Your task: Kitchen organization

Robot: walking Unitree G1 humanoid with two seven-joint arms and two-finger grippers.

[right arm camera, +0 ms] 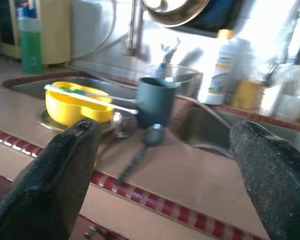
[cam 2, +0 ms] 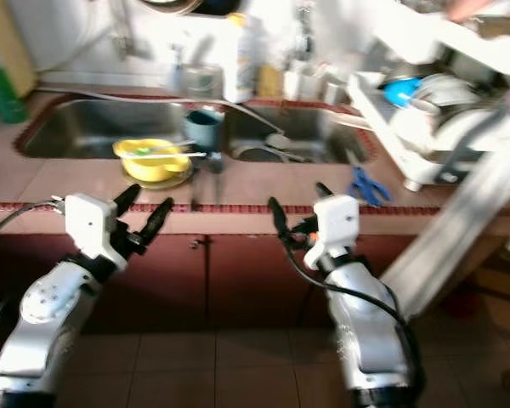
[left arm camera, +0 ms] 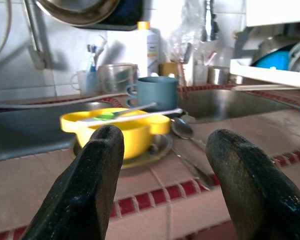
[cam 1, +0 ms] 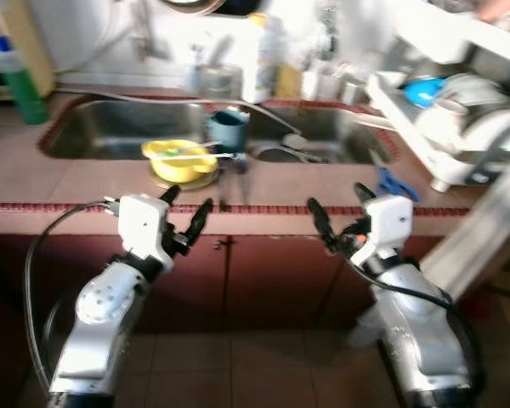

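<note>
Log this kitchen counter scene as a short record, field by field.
left gripper: open, at counter edge, facing the yellow bowl
right gripper: open, at counter edge
yellow bowl: on a metal plate, utensils across its rim
blue cup: upright behind the bowl, between the sink basins
scissors: flat on the counter, blue handles
</note>
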